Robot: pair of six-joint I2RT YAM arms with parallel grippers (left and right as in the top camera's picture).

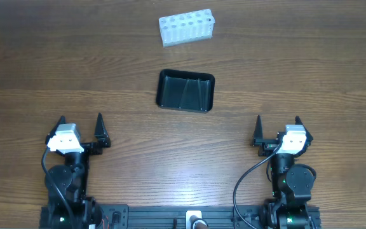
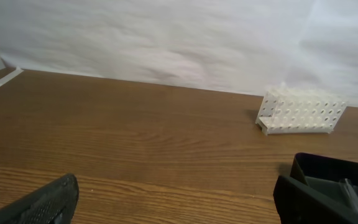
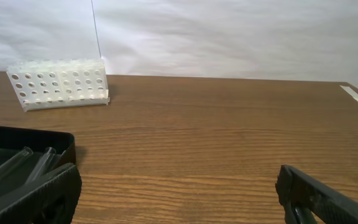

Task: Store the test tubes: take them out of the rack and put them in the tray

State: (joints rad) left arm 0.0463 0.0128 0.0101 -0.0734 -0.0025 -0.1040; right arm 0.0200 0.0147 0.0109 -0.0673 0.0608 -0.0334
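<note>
Wooden table [image 1: 297, 63], both arms parked by their bases. Black tray [image 1: 160, 92] sits mid-table between the arms and the white rack [image 1: 186, 28], which stands just beyond it, apart from it. Left gripper [image 1: 81, 121] has its fingers spread wide and holds nothing; right gripper [image 1: 278, 121] is the same, wide and empty. Both are well short of the tray. Clear test tubes [image 3: 18, 165] lie flat in the tray. No tube tops show above the rack, though its holes are too small to check. Judged step: storing looks done or close. If a tube remains, the next move calls for reaching over the tray to the rack and lifting it straight up.
</note>
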